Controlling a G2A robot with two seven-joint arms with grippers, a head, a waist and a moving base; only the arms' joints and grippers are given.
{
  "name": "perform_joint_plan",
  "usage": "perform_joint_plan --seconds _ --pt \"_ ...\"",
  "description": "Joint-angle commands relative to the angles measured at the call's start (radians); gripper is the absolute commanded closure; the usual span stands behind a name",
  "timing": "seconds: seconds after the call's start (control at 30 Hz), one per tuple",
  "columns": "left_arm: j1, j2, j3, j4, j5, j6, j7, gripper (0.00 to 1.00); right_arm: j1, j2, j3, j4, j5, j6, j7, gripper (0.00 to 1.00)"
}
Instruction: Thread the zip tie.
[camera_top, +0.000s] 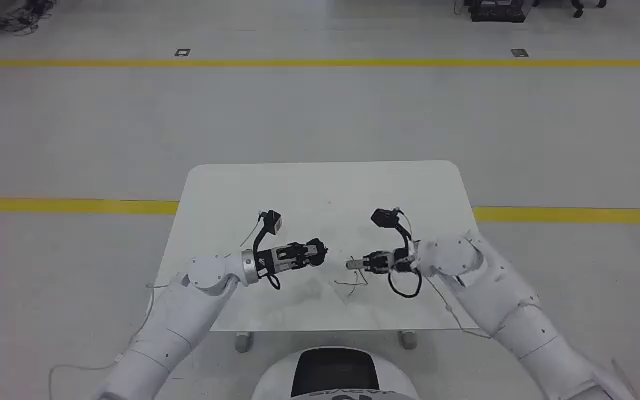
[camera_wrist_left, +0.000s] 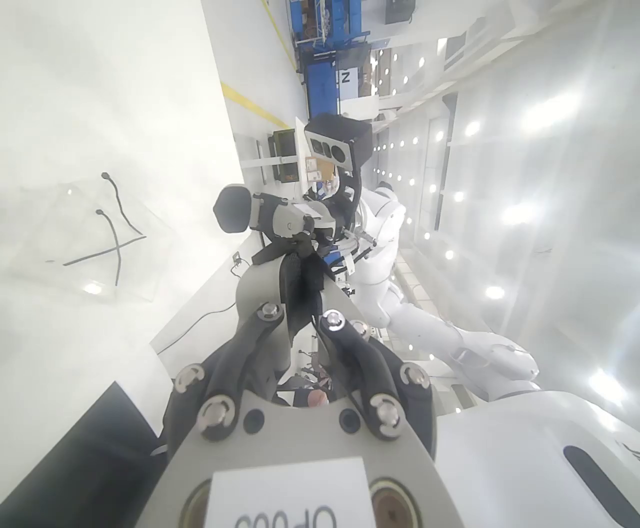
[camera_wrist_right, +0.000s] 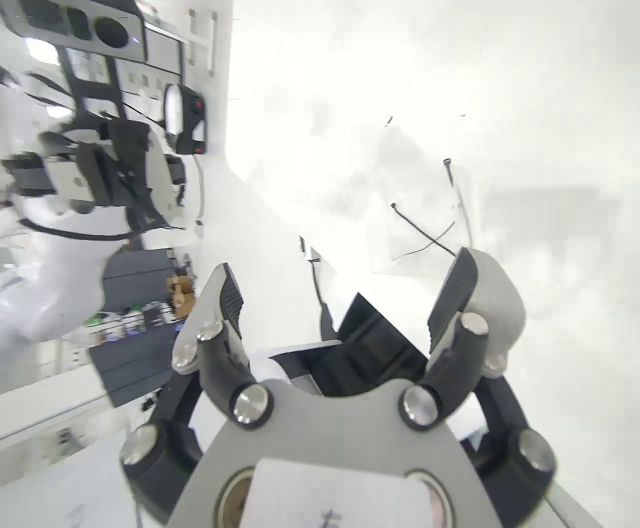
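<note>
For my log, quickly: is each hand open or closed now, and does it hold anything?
Left hand: closed, nothing visible in it.
Right hand: open, empty.

Crossed zip ties (camera_top: 347, 284) on the table (camera_top: 320, 190) near its front edge; just behind them, left gripper (camera_top: 322, 250) and right gripper (camera_top: 352, 264) facing, tips apart.

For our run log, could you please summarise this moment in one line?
left pincer: shut | right pincer: open, empty | zip ties: lying crossed on the table, ungripped | threading: not yet done
</note>
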Motion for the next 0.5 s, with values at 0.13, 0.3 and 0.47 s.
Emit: perform_joint_plan --seconds 0.13,0.3,0.47 --pt "0.0 0.0 0.0 0.0 0.0 0.0 0.0 1.0 0.033 -0.007 -0.064 -0.021 -0.156 0.001 0.0 0.0" --pt "0.0 0.0 0.0 0.0 0.0 0.0 0.0 1.0 0.033 -0.007 -0.064 -0.021 -0.156 0.001 0.0 0.0" --pt "0.0 0.0 0.0 0.0 0.0 0.0 0.0 1.0 0.033 -0.007 -0.064 -0.021 -0.156 0.001 0.0 0.0"
